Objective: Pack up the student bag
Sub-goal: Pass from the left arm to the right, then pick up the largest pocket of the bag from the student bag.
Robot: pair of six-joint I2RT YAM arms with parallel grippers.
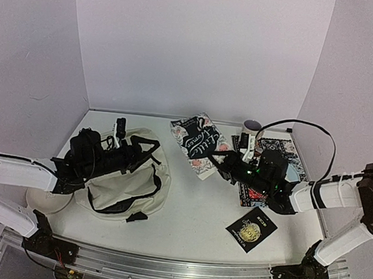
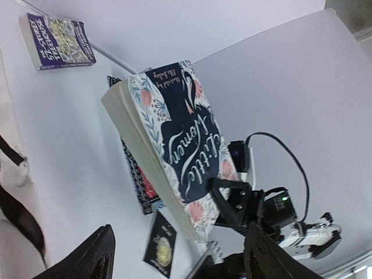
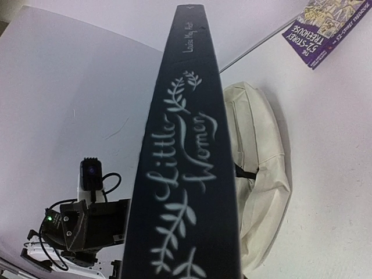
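The cream student bag [image 1: 127, 181] lies at the left middle of the table, with black straps on top. My left gripper [image 1: 86, 149] rests at the bag's upper left. In the left wrist view it [image 2: 179, 229] is open, with nothing between the fingers. My right gripper [image 1: 229, 164] is shut on the "Little Women" book [image 1: 199, 144] and holds it tilted up to the right of the bag. The book's floral cover [image 2: 186, 139] faces the left wrist view. Its dark spine [image 3: 186, 174] fills the right wrist view and hides the fingers. The bag [image 3: 261, 192] lies beyond it.
A small black book with a gold emblem [image 1: 252, 229] lies at the front right. A patterned red-blue mat [image 1: 274, 147] lies under the right arm. A white cup [image 1: 251, 127] stands at the back. A purple book [image 3: 325, 26] lies flat. A white dish [image 1: 47, 200] sits at the front left.
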